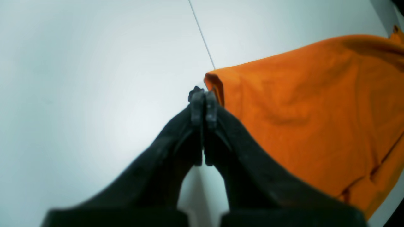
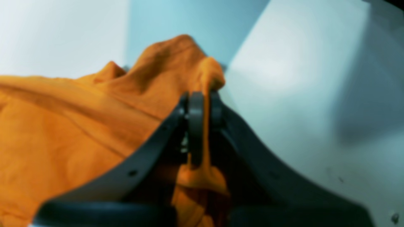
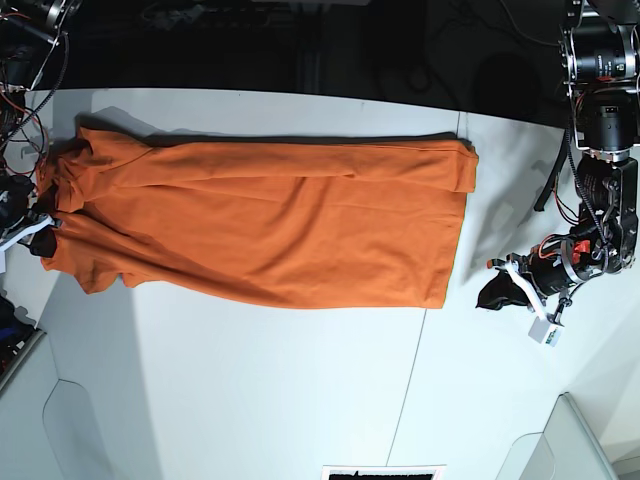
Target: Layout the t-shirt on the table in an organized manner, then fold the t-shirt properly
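Right now I have the t-shirt lying lengthwise across the far half of the table, already doubled over into a long band, its top edge running along the back of the tabletop. My right gripper is at the left end in the base view, and the wrist view shows its jaws pinching a ridge of orange cloth, with a tongue of fabric hanging down between them. My left gripper sits off the other end, its jaws pressed together on nothing, the tips just beside the corner of the shirt, above the white surface near the dark seam. I judge the layout is done and I am partway into the folding, with the lengthwise fold made and the crosswise fold yet to come. For the next move I would need the left jaws spread and brought onto that near corner, so both ends are held. Bunching at the left end could spoil the fold.
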### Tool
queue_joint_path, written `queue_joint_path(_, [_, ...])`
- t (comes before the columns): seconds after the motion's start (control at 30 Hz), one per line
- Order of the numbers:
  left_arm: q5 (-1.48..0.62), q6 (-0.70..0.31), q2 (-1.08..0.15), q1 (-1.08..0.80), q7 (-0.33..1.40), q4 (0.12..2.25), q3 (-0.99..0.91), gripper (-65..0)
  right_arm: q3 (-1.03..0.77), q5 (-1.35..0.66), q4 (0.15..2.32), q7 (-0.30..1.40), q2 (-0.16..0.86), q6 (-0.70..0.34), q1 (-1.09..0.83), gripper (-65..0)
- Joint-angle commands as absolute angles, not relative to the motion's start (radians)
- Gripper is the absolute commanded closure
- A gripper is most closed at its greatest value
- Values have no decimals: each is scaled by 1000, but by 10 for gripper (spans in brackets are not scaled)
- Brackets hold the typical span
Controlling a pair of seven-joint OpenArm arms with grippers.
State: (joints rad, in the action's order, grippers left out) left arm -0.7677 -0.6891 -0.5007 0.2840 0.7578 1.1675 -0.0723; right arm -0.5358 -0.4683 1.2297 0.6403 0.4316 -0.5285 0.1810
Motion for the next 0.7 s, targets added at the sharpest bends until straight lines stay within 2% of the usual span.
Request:
queue_joint_path(0.0, [-786, -698, -515, 306, 749, 1183, -78, 0, -542, -483, 1250, 618, 455, -532, 193, 0])
queue_joint_path(0.07, [-786, -698, -515, 299, 736, 1169, -78, -18, -541, -483, 1250, 619, 453, -531, 190, 0])
queue_joint_path(0.1, [-786, -698, -513, 298, 728, 1162, -78, -109, -541, -483, 1250, 618, 453, -531, 191, 0])
queue_joint_path(0.17, [-793, -698, -509, 296, 699, 1149, -78, -351, -542, -487, 1250, 617, 454, -531, 194, 0])
queue_joint_path(0.2, [-796, -698, -507, 296, 667, 1142, -78, -432, -541, -493, 1250, 614, 453, -532, 194, 0])
queue_joint_path(0.23, [-796, -698, -503, 296, 641, 1138, -78, -460, -541, -500, 1250, 612, 453, -532, 193, 0])
queue_joint_path(0.43, [-694, -677, -422, 300, 592, 1111, -77, -460, -541, -505, 1250, 612, 451, -532, 193, 0])
queue_joint_path(0.5, [-665, -629, -389, 313, 548, 1058, -77, -460, -541, -505, 1250, 614, 451, -532, 193, 0])
queue_joint_path(0.67, [-585, -616, -332, 406, 514, 899, -77, -460, -541, -505, 1250, 630, 451, -532, 193, 0])
